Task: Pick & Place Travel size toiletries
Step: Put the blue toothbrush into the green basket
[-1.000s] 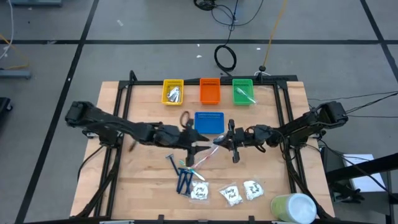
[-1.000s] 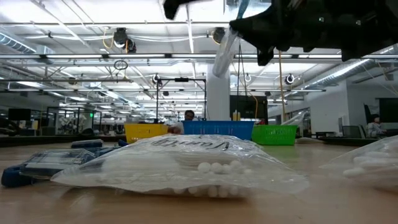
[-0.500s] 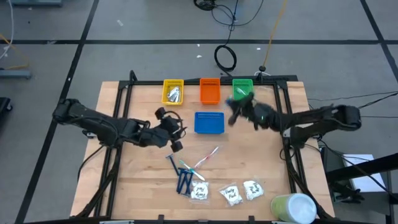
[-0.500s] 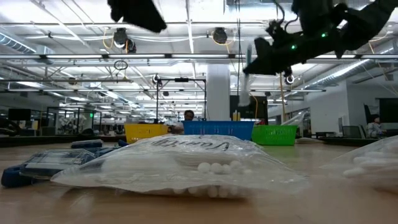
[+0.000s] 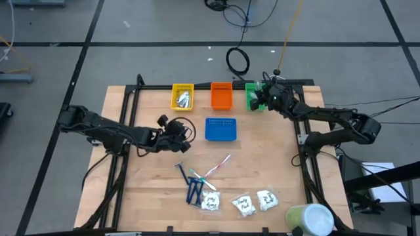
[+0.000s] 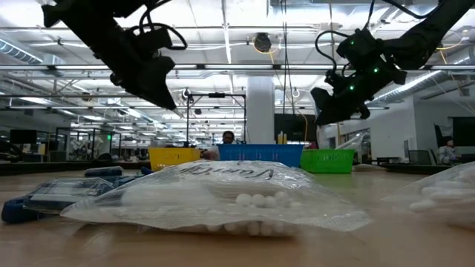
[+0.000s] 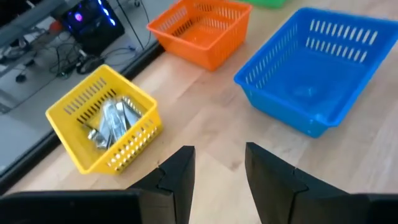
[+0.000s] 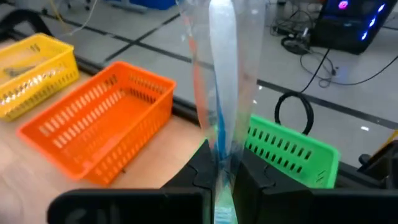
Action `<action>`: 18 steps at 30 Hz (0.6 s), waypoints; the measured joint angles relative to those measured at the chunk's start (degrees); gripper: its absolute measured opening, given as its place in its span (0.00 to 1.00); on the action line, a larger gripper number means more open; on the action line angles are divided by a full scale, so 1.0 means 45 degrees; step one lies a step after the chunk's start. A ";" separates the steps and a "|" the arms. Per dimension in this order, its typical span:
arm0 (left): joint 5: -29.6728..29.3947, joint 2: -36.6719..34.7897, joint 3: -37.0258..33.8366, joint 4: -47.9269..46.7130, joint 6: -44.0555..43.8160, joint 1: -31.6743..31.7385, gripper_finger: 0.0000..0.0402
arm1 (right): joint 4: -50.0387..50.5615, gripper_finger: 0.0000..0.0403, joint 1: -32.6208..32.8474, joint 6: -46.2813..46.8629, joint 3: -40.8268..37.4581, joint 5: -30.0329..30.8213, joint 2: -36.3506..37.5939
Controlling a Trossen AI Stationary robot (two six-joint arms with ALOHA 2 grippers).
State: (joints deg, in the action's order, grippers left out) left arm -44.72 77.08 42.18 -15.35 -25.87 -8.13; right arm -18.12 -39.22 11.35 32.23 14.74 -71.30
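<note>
Both arms have left the table's middle: the right gripper (image 5: 266, 97) now hangs over the green tray (image 5: 252, 99), jaws clamped on a slim wrapped stick (image 8: 221, 81), while the left gripper (image 7: 214, 165), jaws apart and empty, hovers near the yellow tray (image 5: 182, 96). Next, I'd guess, comes lowering and releasing inside the green tray. Razors (image 5: 194, 190) and sachets (image 5: 244, 204) wait on the wooden table (image 5: 275, 157); ceiling lights glare behind.

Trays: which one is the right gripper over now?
The green tray, rightmost in the back row. The right gripper hangs over it, shut on a wrapped toothbrush; the yellow, orange and blue trays lie further left.
</note>
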 joint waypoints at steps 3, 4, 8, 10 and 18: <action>0.0153 -0.0024 -0.0011 0.0111 0.0037 0.0203 0.34 | 0.0373 0.04 0.0008 0.0220 0.0000 -0.0011 -0.0001; 0.0181 -0.0024 -0.0011 0.0138 0.0109 0.0259 0.34 | 0.0537 0.06 0.0005 0.0393 0.0000 -0.0003 -0.0001; 0.0416 -0.0024 -0.0011 0.0310 0.0323 0.0381 0.34 | 0.1019 0.11 0.0005 0.0678 -0.0015 0.0015 -0.0011; 0.0620 -0.0019 -0.0011 0.0392 0.0353 0.0386 0.34 | 0.0848 0.13 0.0005 0.0653 -0.0015 0.0015 -0.0011; 0.0782 -0.0019 -0.0011 0.0446 0.0306 0.0371 0.34 | 0.0674 0.23 -0.0036 0.1609 -0.0015 0.0015 -0.0011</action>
State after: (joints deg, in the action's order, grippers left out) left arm -41.20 76.99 42.13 -13.35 -24.49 -6.46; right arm -15.08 -39.38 18.59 32.16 14.81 -71.35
